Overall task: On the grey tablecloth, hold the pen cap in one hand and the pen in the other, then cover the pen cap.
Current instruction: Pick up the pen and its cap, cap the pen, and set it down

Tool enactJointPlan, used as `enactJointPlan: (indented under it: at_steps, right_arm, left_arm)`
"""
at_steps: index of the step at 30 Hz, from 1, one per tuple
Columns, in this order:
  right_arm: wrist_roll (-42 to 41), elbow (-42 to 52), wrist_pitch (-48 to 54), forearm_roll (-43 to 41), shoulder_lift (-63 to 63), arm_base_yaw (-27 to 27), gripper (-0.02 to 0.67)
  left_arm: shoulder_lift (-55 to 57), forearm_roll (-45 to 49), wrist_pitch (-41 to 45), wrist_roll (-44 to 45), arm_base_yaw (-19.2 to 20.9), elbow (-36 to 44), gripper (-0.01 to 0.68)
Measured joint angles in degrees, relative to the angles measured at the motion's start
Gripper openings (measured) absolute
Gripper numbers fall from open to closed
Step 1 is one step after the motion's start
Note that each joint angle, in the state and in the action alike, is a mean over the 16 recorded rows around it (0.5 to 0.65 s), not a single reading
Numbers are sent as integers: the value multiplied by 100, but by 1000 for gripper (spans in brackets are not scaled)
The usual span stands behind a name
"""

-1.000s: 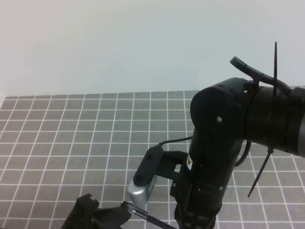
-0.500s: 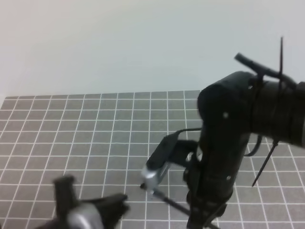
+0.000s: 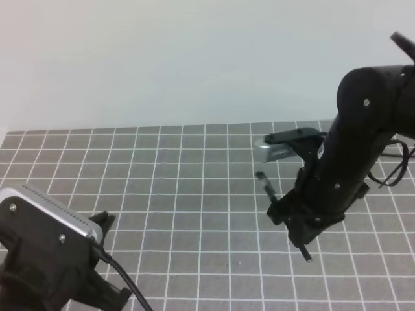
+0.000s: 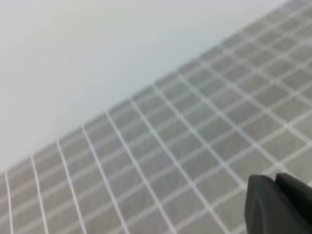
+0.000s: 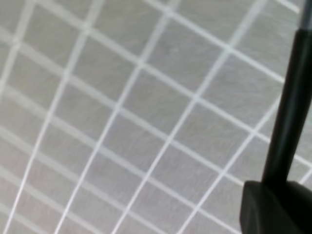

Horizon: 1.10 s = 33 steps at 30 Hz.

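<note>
Pen [image 3: 264, 183] gripped in the shut right pincer [image 5: 273, 192], raised over the right half of the grey tablecloth [image 3: 162, 194], long axis slanting from the pincer up toward the far-left, a blurred end leading. Left pincer [image 4: 280, 204] shut, low by the near-left corner, well apart. Pen cap not made out in any view; whether it is on the pen cannot be told.
</note>
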Motion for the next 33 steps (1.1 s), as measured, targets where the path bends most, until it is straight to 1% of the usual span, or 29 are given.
enactJointPlan:
  at_steps: [3,7,13,16,20,29,33]
  right_arm:
    - [301,0,-146,-21,196,-141,-3]
    - [644,0,-345,-63,475,-235,-2]
    - [1013,0,-717,-141,794,-251,3]
    - [1164,0,-858,-212,883,-251,21]
    - [1347,0,-1017,-348,942,-251,76]
    - [1610,0,-1264,-596,985,-251,255]
    - [1661,0,-1323,-652,957,-251,309]
  left_arm:
    - [55,-912,8,550,0,-89,1]
    - [175,-1649,48,1018,0,-136,1]
    - [413,-2069,227,1189,0,-154,1]
    - [527,-2115,325,1210,0,-163,1]
    - [634,-2109,436,1210,0,-178,1]
    - [706,-2088,491,1210,0,-189,1]
    - [704,-2089,464,1190,0,-189,1]
